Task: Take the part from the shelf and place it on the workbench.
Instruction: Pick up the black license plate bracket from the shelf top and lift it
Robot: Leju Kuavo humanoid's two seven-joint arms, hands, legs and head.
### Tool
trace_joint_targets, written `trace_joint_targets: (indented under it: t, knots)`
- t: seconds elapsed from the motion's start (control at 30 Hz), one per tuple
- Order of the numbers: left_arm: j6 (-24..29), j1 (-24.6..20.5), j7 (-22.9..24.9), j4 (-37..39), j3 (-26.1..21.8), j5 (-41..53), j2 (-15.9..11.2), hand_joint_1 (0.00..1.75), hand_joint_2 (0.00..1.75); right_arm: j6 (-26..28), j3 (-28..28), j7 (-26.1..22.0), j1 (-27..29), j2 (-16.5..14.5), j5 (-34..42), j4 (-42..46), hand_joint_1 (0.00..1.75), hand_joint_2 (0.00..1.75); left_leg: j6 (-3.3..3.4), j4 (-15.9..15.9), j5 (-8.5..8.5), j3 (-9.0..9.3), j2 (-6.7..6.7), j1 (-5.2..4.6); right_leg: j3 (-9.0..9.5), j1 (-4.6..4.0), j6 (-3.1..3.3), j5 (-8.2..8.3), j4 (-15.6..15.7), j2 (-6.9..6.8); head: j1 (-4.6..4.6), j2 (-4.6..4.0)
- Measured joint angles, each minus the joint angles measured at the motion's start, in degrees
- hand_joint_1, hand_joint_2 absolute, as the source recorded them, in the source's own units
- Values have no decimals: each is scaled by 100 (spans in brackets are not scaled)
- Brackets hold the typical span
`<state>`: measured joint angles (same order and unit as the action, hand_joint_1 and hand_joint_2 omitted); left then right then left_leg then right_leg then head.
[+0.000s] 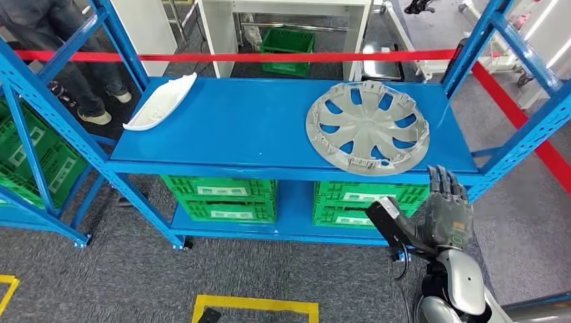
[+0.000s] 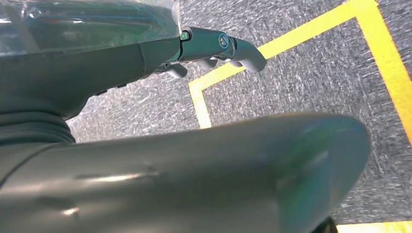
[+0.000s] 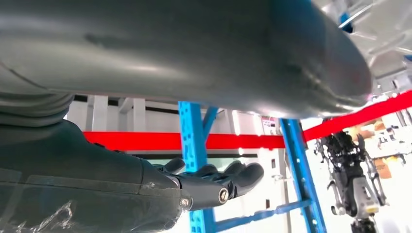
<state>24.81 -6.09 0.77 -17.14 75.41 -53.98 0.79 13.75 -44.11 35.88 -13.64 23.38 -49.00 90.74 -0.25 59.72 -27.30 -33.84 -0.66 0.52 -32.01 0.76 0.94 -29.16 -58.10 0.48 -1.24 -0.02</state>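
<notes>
The right hand (image 1: 447,205) hovers just below the front edge of the blue shelf (image 1: 256,128), fingers spread and holding nothing. The left hand (image 2: 214,46) hangs over grey carpet marked with yellow tape (image 2: 291,41), fingers apart and empty. Beyond, a grey hubcap (image 1: 367,127) lies flat on the shelf's right side; a white part (image 1: 160,102) rests at its far left corner.

The right hand (image 1: 448,205) is built of dark grey segmented fingers (image 1: 441,180) on a grey back marked with a small green ring. A black bar with a white end plate (image 1: 390,222) is fixed at the wrist, beside a thin black cable. The forearm (image 1: 464,279) is clad in glossy silver shell. On the left hand (image 2: 214,46), a green dot and round screws are seen at the knuckles, and a ribbed grey cover (image 2: 29,131) behind.
</notes>
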Motion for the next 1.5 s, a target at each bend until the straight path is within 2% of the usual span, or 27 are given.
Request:
trace_joint_targets:
  t: [0.13,0.17,0.23,0.27,0.3,0.33,0.37,0.4,0.47,0.5,0.63,0.7,0.77,0.8,0.83,0.87,0.93,0.97,1.07,1.17,1.2,1.27,1.3,1.33,1.37,1.43,1.5]
  knots:
    - [-2,1,2,1,-1,4,-6,0,0,-13,3,9,8,0,-31,19,0,0,139,-163,-30,74,-4,17,-57,1,-128,-79,-77,-14,13,0]
    - [-2,-4,0,2,-2,7,-10,0,0,-18,3,10,4,1,-44,25,0,0,167,-194,-24,94,-3,28,-160,3,-146,-189,-285,-17,32,0]
    - [-8,-11,-2,2,-2,13,-18,0,0,-27,-3,15,22,-1,-73,27,0,0,211,-204,-38,111,-2,21,-558,7,-166,-478,-1007,-19,78,0]
    - [-12,-9,0,2,-2,14,-22,0,0,-29,-8,19,43,-3,-92,26,0,0,222,-202,-50,118,-3,13,-768,7,-170,-566,-1349,-19,91,0]
    - [-16,-5,3,3,-2,15,-27,0,0,-30,-14,25,64,-7,-113,26,0,0,230,-201,-65,132,-4,5,-909,7,-169,-551,-1532,-19,101,0]
    - [-19,-2,6,4,-2,15,-34,0,0,-28,-21,33,78,-11,-134,26,0,0,231,-200,-83,153,-7,-2,-944,6,-160,-425,-1499,-19,106,0]
    - [-22,-2,9,5,-2,15,-41,0,0,-28,-28,43,88,-17,-155,27,0,0,225,-199,-106,185,-11,-9,-874,5,-143,-208,-1261,-20,110,0]
    - [-25,-2,11,7,-2,15,-48,0,0,-28,-35,51,94,-24,-171,27,0,0,213,-199,-134,221,-16,-13,-731,1,-115,42,-880,-21,115,0]
    - [-30,-10,13,10,-2,15,-59,0,0,-29,-45,65,102,-41,-192,28,0,0,165,-189,-188,266,-24,-37,-453,-24,-59,304,-249,-28,121,0]
    - [-34,-12,13,11,-2,15,-63,0,0,-31,-47,67,108,-49,-197,29,0,0,135,-188,-207,273,-25,-43,-382,-39,-34,318,-94,-29,122,0]
    - [-43,-17,13,16,-2,20,-83,0,0,-36,-48,70,133,-76,-208,32,0,0,0,-119,-313,272,-12,-33,-297,-27,68,254,7,-22,110,0]
    - [-43,-19,13,19,-2,21,-95,0,0,-36,-49,70,134,-93,-211,34,0,0,-62,370,-566,58,-3,-17,-225,0,120,235,43,-33,80,0]
    - [-43,-10,13,20,-2,21,-101,0,0,-37,-55,71,141,-105,-212,34,0,0,-105,1123,-841,-322,1,1,-178,0,150,195,38,-36,54,0]
    - [-44,-5,14,21,-2,21,-105,0,0,-37,-60,71,147,-113,-212,34,0,0,-114,1352,-864,-463,1,4,-158,-3,154,172,31,-31,47,0]
    - [-44,-1,14,22,-2,21,-109,0,0,-37,-63,71,151,-119,-212,34,0,0,-113,1378,-774,-516,2,5,-132,-6,151,146,23,-24,41,0]
    - [-44,0,15,23,-2,21,-114,0,0,-37,-64,71,154,-125,-212,34,0,0,-101,1174,-573,-460,1,3,-98,-9,144,118,16,-17,36,0]
    - [-44,-3,15,25,-2,21,-129,0,0,-37,-66,70,156,-136,-212,33,0,0,-42,461,-119,-183,1,-10,-19,-17,117,59,12,-9,27,0]
    - [-43,-5,14,26,-2,21,-134,0,0,-39,-67,70,152,-142,-211,33,0,0,-3,164,2,-59,1,-25,4,-24,95,36,10,-5,28,0]
    - [-34,-9,12,28,-2,31,-137,0,0,-44,-67,72,146,-151,-209,31,0,0,97,-133,-21,77,0,-62,-11,-33,2,27,28,-6,19,0]
    - [-27,-8,20,30,-2,47,-127,0,0,-44,-52,73,132,-159,-197,32,0,0,178,-251,-2,140,-2,-10,-86,-31,-87,-92,-127,-13,44,0]
    - [-27,-12,25,30,-2,54,-127,0,0,-48,-46,73,127,-159,-189,31,0,0,199,-274,-1,159,-2,6,-224,-24,-111,-221,-389,-14,70,0]
    - [-28,-14,40,31,-2,66,-130,0,0,-62,-46,73,135,-159,-167,29,0,0,226,-277,-26,175,-2,3,-653,-8,-151,-491,-1133,-17,113,0]
    - [-28,-9,49,31,-2,69,-128,0,0,-69,-48,73,148,-159,-156,28,0,0,231,-276,-44,190,-3,1,-841,-3,-166,-534,-1417,-17,120,0]
    - [-29,-5,56,31,-2,70,-128,0,0,-75,-49,73,156,-159,-148,26,0,0,230,-275,-67,214,-4,0,-937,0,-175,-466,-1509,-18,123,0]
    - [-28,-2,62,31,-2,71,-127,0,0,-78,-47,73,159,-159,-142,25,0,0,221,-274,-93,248,-6,1,-927,2,-175,-291,-1388,-19,127,0]
    - [-27,-2,65,31,-2,72,-125,0,0,-80,-42,73,152,-159,-135,23,0,0,187,-274,-162,342,-11,0,-650,1,-151,165,-702,-24,133,0]
    - [-25,-10,65,31,-2,72,-123,0,0,-84,-40,73,140,-159,-128,23,0,0,125,-262,-227,404,-17,-18,-381,-15,-102,349,-135,-27,141,0]
